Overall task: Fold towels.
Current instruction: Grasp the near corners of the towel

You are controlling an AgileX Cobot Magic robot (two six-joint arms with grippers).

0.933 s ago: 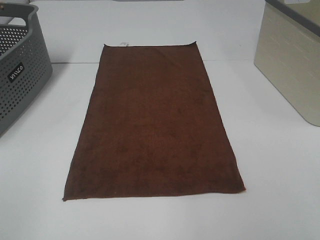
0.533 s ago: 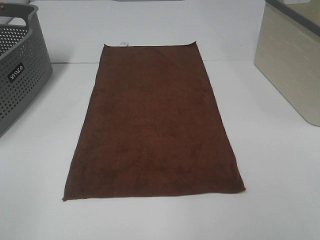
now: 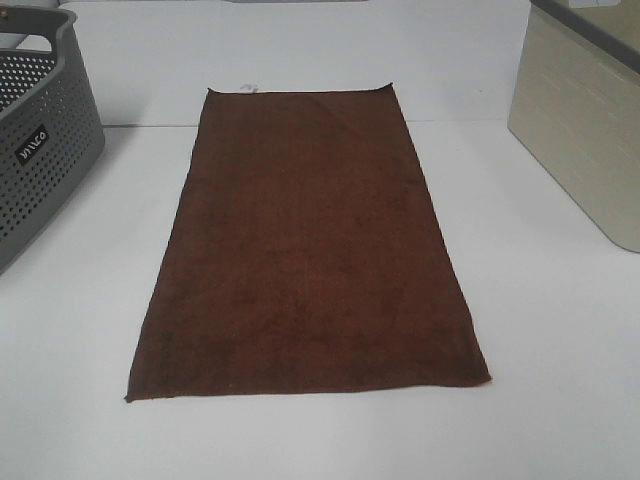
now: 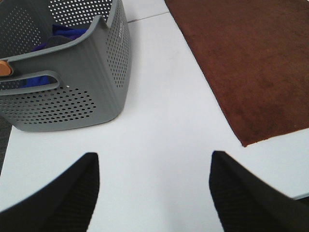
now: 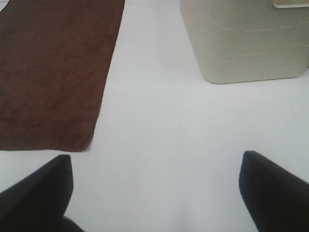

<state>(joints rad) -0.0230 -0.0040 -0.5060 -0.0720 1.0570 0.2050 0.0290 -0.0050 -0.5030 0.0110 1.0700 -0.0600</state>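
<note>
One dark reddish-brown towel (image 3: 308,250) is recorded, spread flat and unfolded at the centre of the white table (image 3: 560,360) in the high view. Its long axis is laid from 12 o'clock to 6 o'clock, and all four corners are seen lying on the surface. A small white tag (image 3: 248,88) is noted at the far short edge, toward 11 o'clock of the cloth. A grey perforated basket (image 3: 40,150) is placed at 10 o'clock of the towel, apart from it. Blue cloth (image 4: 67,34) is observed inside the basket through the left wrist camera. A beige bin (image 3: 580,130) is placed at 2 o'clock, likewise apart from the towel.

The left gripper (image 4: 153,162) is seen in its wrist view with both dark fingers (image 4: 63,198) partly open. Nothing is held between them, and bare table is viewed in the gap. One near corner of the towel and the basket are seen ahead of it, clear of the fingers. The right gripper (image 5: 155,160) is found spread wide with nothing held. The other near corner of the towel and the beige bin are seen beyond its fingers, with no contact made.
</note>
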